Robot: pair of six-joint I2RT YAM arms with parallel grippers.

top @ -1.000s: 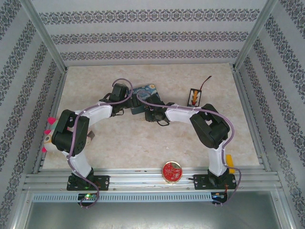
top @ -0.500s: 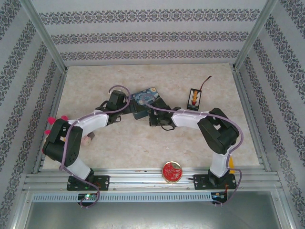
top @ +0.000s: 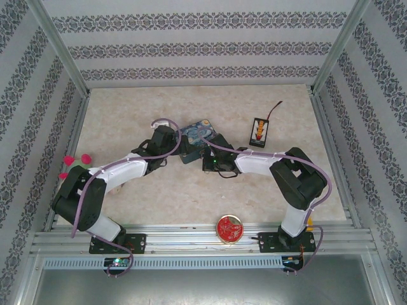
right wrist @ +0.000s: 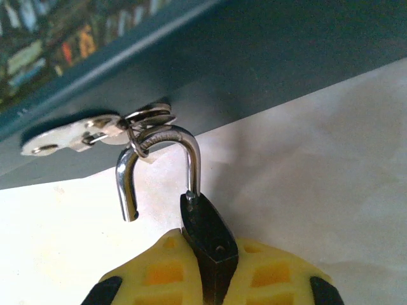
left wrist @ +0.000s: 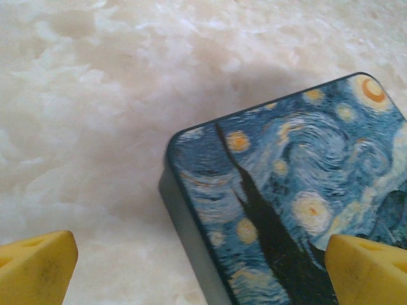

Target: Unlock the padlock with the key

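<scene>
Cream marbled table point(top: 191, 197) inside a wallpapered enclosure, w/ both arms meeting at the starry-night tin point(top: 198, 129) in the mid-far part. Right gripper point(right wrist: 213, 283) was pressed tight on the dark body of the padlock point(right wrist: 208, 232), holding it upright just in front of the tin's near wall, prob. to steady the body so the key end could be worked. The shackle point(right wrist: 166, 141) arched up w/ its left leg hanging free of the body, so the lock looked sprung, tho that's a judgement. The shackle sat hooked through the tin's metal latch, and the latch's flat plate ran left against the wall of the tin. Left gripper point(left wrist: 200, 267) was spread wide, yellow fingers point(left wrist: 35, 267) well apart, hovering over the tin's near-left corner w/ nothing between them. Room was tight: the tin wall sat right behind the lock, and the two wrists were near each other. Open table lay near and left; a black button box point(top: 259, 130) stood off to the right, and a red round disc point(top: 229, 227) lay at the near edge.
</scene>
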